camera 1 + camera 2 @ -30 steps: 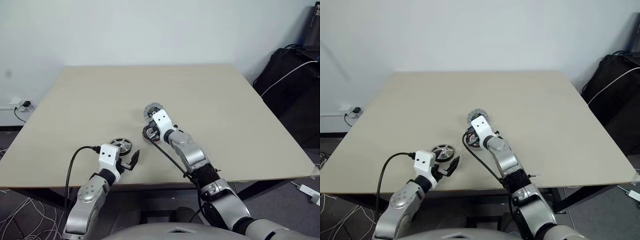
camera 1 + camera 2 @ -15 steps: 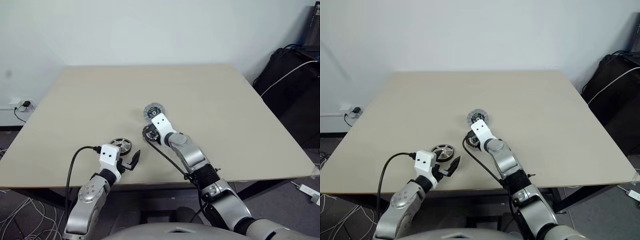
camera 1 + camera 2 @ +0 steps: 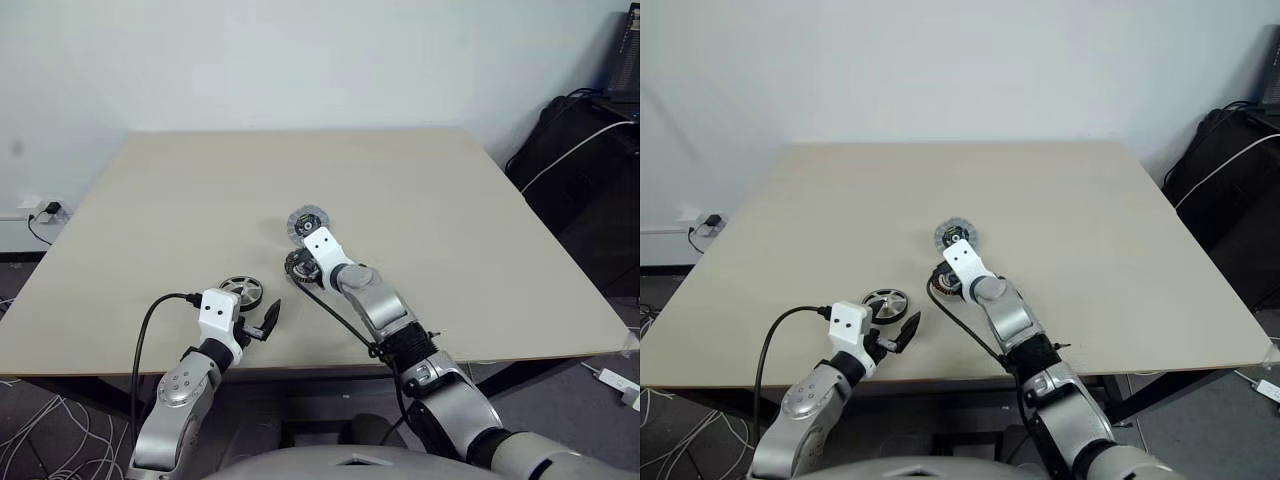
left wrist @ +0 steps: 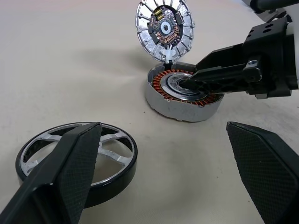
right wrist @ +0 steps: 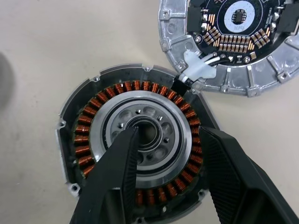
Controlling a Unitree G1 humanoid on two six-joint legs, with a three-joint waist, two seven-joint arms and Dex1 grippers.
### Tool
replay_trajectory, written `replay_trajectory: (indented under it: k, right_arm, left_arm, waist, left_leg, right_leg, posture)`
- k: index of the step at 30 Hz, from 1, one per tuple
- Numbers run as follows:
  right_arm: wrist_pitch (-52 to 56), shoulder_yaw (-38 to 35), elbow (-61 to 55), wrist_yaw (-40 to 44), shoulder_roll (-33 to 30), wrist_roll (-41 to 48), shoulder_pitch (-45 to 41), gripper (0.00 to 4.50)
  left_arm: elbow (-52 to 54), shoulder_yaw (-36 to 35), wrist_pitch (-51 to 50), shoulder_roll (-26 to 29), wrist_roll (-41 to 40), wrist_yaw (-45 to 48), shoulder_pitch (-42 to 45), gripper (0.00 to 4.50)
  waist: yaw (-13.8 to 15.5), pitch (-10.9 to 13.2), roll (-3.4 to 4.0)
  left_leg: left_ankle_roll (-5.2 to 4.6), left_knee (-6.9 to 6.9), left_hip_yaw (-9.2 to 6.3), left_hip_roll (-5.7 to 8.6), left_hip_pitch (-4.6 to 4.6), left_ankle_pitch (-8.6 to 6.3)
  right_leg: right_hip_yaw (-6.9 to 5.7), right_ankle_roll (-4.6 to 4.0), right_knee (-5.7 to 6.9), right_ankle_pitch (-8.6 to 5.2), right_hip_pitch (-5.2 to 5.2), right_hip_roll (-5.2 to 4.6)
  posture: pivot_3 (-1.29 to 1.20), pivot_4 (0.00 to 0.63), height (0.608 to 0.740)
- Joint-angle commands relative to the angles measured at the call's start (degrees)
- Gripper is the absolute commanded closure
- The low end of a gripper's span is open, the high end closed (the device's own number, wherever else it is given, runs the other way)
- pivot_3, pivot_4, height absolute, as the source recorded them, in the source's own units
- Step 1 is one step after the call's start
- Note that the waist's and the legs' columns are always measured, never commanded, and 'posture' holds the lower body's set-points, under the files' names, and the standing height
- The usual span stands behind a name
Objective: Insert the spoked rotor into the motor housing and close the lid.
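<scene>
Rotor [image 4: 77,156] lies flat on the table [image 3: 450,200], well apart from the housing [image 5: 135,151] and nearer the table's front edge. Left gripper [image 4: 163,172] hovers at the rotor with its 2 fingers spread wide, holding nothing. Housing sits open with its copper windings showing. Lid [image 5: 233,42] stands on edge touching the housing on its far side, circuit face toward the robot, joined by a white connector [image 5: 198,70]. Right gripper [image 5: 168,177] is over the housing, fingers parted, one fingertip [image 5: 128,140] at the silver centre.

A bare beige counter [image 3: 420,190] standing against a plain white wall [image 3: 300,60], with loose cables [image 3: 35,425] trailing on grey carpet [image 3: 20,400], is suggesting an office or lab.
</scene>
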State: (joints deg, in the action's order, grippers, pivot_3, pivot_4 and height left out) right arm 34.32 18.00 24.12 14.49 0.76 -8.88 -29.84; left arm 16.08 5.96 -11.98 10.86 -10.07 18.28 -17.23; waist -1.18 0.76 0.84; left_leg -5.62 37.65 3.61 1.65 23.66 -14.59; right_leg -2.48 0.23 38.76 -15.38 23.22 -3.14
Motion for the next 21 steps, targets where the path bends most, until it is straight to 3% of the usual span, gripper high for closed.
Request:
replay_trajectory:
  k: [1, 11, 17, 18, 21]
  right_arm:
    - [-1.08, 0.22, 0.55, -0.43, -0.15, -0.84, -1.35, 2.32]
    - [-1.65, 0.63, 0.96, -0.39, 0.15, -1.35, -1.93, 2.32]
    - [0.74, 1.42, -0.84, 0.81, 0.51, -1.23, -1.5, 4.27]
    - [0.97, 1.52, -1.02, 0.91, 0.51, -1.22, -1.46, 4.46]
    - [1.61, 2.04, -1.78, 1.33, 0.45, -1.21, -1.25, 4.46]
  left_arm:
    - [1.69, -0.15, 1.25, -0.32, 0.24, -0.36, 0.28, 0.0]
    - [1.88, -0.13, 1.25, -0.16, 0.22, -0.7, 0.2, 0.0]
    - [1.91, -0.14, 1.17, -0.11, 0.17, -0.69, 0.3, 0.0]
    - [1.89, -0.14, 1.18, -0.11, 0.18, -0.69, 0.32, 0.0]
    - [1.85, -0.16, 1.21, -0.08, 0.13, -0.61, 0.34, 0.0]
  waist:
    - [0.01, 0.0, 0.0]
    - [-0.01, 0.0, 0.0]
    - [0.03, 0.0, 0.0]
    - [0.0, -0.01, -0.02]
    - [-0.01, -0.01, -0.02]
  left_leg:
    - [0.0, 0.0, 0.0, 0.0, 0.0, 0.0]
    - [0.0, 0.0, 0.0, 0.0, -0.01, 0.0]
    - [0.0, 0.0, 0.0, 0.0, 0.0, 0.0]
    - [0.0, 0.0, 0.0, 0.0, 0.0, 0.0]
    - [0.0, 0.01, 0.0, 0.0, -0.01, 0.0]
  right_leg:
    - [0.0, 0.0, 0.0, 0.0, 0.0, 0.0]
    - [0.0, 0.01, 0.01, 0.01, -0.01, 0.0]
    - [0.0, 0.03, 0.01, 0.02, -0.01, 0.0]
    - [0.0, 0.03, 0.01, 0.02, -0.01, 0.0]
    - [0.01, 0.01, 0.01, 0.01, -0.01, 0.0]
  posture:
    - [0.0, 0.0, 0.74]
    - [0.0, 0.0, 0.74]
    - [0.0, 0.0, 0.74]
    - [0.0, 0.0, 0.74]
    - [0.0, 0.0, 0.74]
